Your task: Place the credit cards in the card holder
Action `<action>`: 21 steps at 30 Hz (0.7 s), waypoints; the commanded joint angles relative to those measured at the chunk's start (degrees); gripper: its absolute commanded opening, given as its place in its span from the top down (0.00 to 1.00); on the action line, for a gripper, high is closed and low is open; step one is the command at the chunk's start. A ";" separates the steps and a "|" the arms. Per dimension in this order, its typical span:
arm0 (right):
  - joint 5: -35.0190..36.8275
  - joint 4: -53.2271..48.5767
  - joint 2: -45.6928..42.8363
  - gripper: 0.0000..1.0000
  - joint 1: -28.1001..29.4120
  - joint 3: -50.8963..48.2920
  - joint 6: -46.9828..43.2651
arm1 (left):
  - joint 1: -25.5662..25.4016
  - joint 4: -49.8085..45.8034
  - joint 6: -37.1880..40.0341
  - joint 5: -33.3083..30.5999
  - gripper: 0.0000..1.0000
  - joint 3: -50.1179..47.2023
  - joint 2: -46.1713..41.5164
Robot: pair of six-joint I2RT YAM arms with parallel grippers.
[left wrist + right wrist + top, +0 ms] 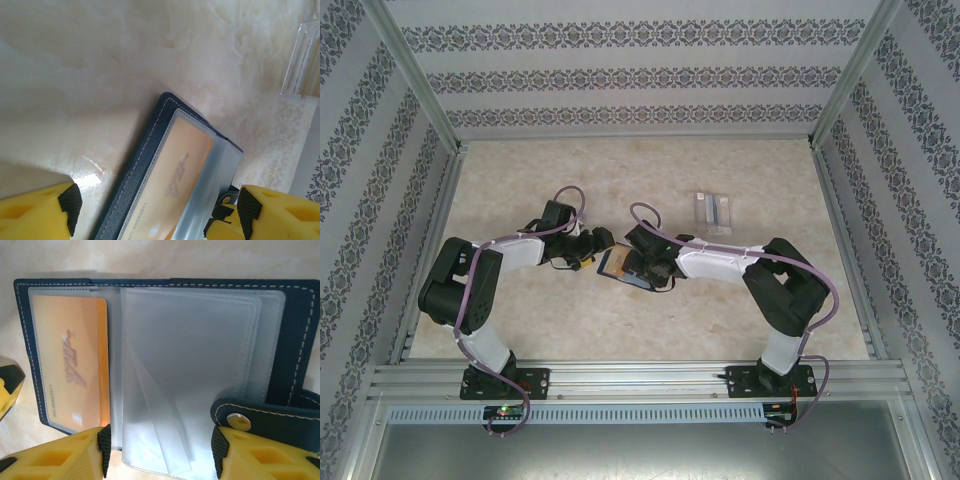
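Right wrist view places the wallet (295, 340) open and flat on the table (150, 255). The orange card (70, 365) is seated in the left-hand sleeve, and the loose clear sleeves (200, 355) are fanned over the middle. Hazards, as I judge them: (1) the sleeves are limp and overlap, so a further card could slide between two of them instead of into a pocket; (2) the snap tab (270, 415) lies right at one finger of the right gripper (160, 455), and a closing or lifting move could catch it and fold the wallet shut; (3) both grippers work close together over one small item, so a careless approach could knock them together or push the wallet across the smooth table; (4) I cannot tell which edge of the orange card's pocket is open, so tilting the wallet risks the card sliding out. The right gripper is about half open, its jaws straddling the lower edge of the sleeves; I cannot confirm that the pads press on them. The left gripper (155, 210) is wide open and low over the card-side corner of the wallet, which reaches between its fingers. One pad stands clear of the wallet edge and the other sits just beside the sleeve; it holds nothing.
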 commanded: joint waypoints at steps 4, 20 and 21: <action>2.02 -2.78 -0.38 0.41 0.79 1.27 1.47 | -0.34 1.22 -0.91 1.79 0.16 -1.37 1.63; -3.88 9.10 2.69 0.46 -1.12 3.36 -7.18 | -1.22 7.85 -4.58 5.84 0.19 -3.94 4.13; -4.57 10.02 2.99 0.47 -1.33 3.37 -7.29 | -1.17 8.09 -4.77 6.00 0.19 -4.04 4.20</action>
